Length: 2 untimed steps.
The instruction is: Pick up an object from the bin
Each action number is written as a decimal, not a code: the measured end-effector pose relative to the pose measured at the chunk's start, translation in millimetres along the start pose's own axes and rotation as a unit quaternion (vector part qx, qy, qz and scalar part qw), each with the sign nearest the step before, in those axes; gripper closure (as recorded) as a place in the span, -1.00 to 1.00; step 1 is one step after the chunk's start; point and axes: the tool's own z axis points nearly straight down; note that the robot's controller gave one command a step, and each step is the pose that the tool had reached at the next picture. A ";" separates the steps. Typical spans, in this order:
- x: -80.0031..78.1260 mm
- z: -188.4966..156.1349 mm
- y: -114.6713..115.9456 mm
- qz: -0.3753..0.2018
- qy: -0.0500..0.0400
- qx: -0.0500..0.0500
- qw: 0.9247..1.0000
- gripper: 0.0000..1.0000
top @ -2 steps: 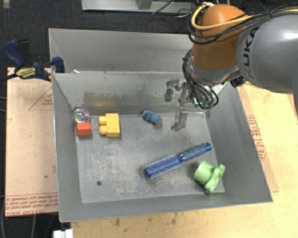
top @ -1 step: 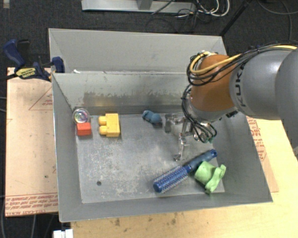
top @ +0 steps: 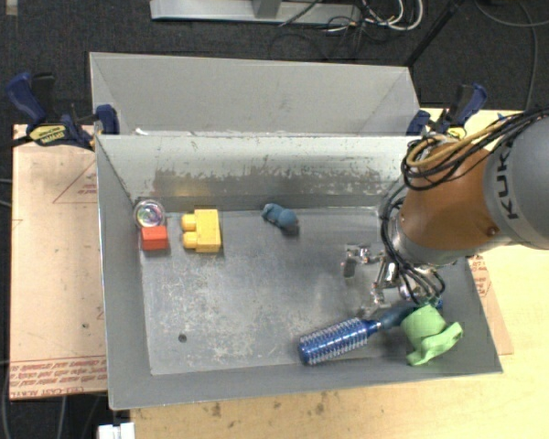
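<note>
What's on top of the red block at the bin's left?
Nothing; a round shiny clear piece sits just behind the red block, leaving its upper face in view.

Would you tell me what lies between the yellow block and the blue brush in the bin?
Nothing; the camera view shows bare bin floor between yellow block and blue brush.

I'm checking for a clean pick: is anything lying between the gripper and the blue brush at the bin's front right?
Nothing visible does. The gripper sits just behind the blue brush, bare bin floor between them. The green plastic piece lies at the brush's handle end, beside the path, not across it.
</note>
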 end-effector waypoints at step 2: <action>35.4 5.4 15.9 -0.099 -0.012 0.005 0.995 -1.00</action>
